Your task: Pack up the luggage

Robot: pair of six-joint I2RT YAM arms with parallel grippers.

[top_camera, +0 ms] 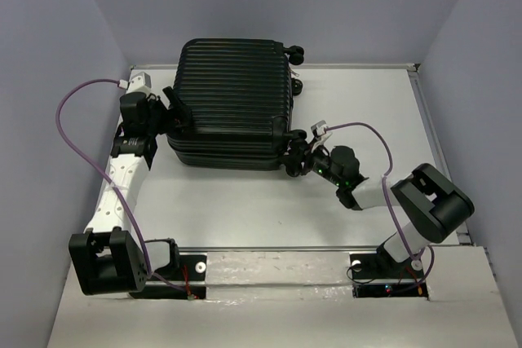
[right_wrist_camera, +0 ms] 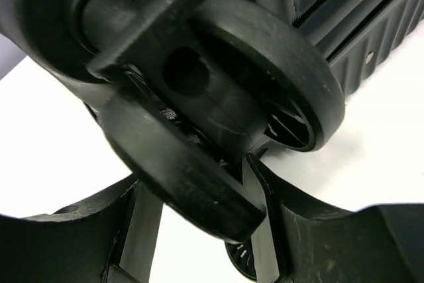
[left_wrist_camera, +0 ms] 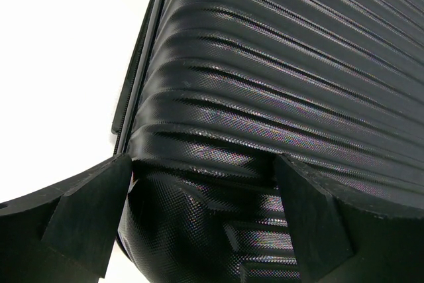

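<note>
Starting closest in: both arms reach forward across the white table toward the luggage. The black ribbed case lies flat and shut, lid side up.

First contact is at the luggage's near right corner. The right gripper is right down on it, and the wrist view shows why: a twin caster wheel fills the gap between its fingers. The near disc of that wheel is between the two pads, and this pincer is still closing on the caster, about half closed. Beyond the wheel, the luggage's ribbed side wall runs off to the upper right, just above the tabletop.

Further along, at the luggage's left side, is the left gripper. Its fingers are spread as wide as they go, straddling a rounded edge of the shell, with textured black ridges between them. Apart, then, but whether either pad actually presses on the shell I cannot tell. A purple cable loops out from that arm, away from the luggage.

Farthest out, at the luggage's far right corner, two more small black wheels stick out sideways.
</note>
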